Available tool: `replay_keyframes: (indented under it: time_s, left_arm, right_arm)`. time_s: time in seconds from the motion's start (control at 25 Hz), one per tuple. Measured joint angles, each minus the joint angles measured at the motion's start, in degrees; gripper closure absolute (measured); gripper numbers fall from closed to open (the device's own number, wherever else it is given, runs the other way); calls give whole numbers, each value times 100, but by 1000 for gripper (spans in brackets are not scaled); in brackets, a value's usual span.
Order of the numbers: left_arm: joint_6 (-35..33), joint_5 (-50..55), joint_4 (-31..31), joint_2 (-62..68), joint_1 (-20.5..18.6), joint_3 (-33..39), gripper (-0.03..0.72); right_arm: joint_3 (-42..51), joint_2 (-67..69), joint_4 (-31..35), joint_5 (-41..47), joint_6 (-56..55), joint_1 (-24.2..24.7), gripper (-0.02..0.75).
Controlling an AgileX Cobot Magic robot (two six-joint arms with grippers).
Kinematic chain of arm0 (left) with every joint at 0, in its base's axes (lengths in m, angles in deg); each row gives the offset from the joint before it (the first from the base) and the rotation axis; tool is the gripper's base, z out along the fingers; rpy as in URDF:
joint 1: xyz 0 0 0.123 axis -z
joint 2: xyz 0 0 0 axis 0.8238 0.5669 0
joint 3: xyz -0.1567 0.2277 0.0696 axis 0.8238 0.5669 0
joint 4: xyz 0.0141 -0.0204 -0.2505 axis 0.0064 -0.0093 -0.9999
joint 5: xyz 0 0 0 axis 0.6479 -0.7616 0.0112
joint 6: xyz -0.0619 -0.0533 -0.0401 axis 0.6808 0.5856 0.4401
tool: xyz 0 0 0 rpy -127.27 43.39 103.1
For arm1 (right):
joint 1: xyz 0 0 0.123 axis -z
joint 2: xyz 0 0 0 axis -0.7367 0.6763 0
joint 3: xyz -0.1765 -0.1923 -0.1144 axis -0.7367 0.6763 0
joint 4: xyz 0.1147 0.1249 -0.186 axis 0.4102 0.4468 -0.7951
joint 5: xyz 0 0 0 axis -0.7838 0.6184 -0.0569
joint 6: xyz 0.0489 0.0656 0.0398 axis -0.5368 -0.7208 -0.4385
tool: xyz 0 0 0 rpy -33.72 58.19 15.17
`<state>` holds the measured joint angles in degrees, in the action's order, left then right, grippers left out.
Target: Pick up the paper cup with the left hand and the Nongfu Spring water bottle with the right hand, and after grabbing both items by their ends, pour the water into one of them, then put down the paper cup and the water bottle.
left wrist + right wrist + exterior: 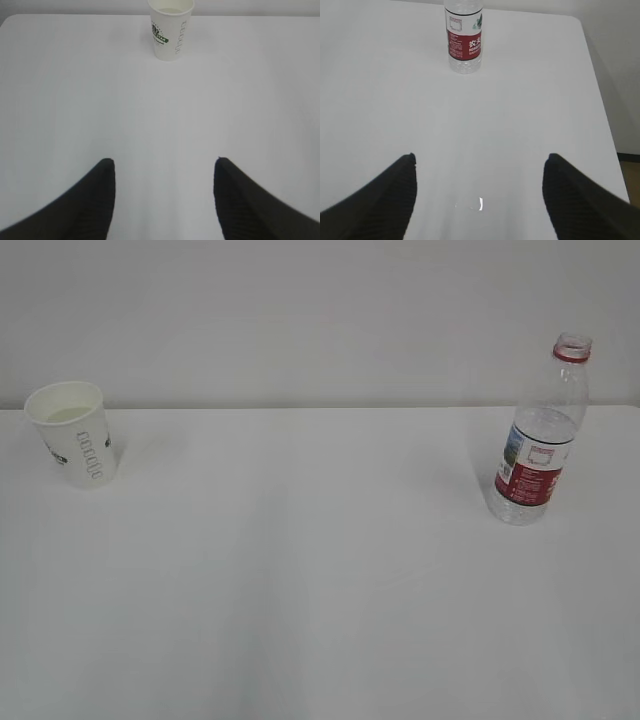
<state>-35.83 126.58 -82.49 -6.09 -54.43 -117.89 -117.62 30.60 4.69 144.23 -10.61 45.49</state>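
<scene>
While both arms sit back from the work area, the paper cup (72, 433) stands upright at 9 o'clock on the white table (320, 570), with pale water (66, 414) pooled inside. At 3 o'clock, well apart from it, the uncapped Nongfu Spring water bottle (540, 435) stands upright. Left hand (164, 172) fingers (97, 200) are spread apart, holding nothing, cup at 12 o'clock. Right hand (479, 167) fingers (570, 195) are spread wide, holding nothing, bottle at 12 o'clock.
</scene>
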Motion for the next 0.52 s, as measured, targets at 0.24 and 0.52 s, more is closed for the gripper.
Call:
replay_keyframes:
  time_s: [0.24,0.52]
  left_arm:
    - [0,0,0,0,0,0,238]
    - [0,0,0,0,0,0,238]
  right_arm:
    - [0,0,-19,0,0,0,149]
    - [0,0,-19,0,0,0,150]
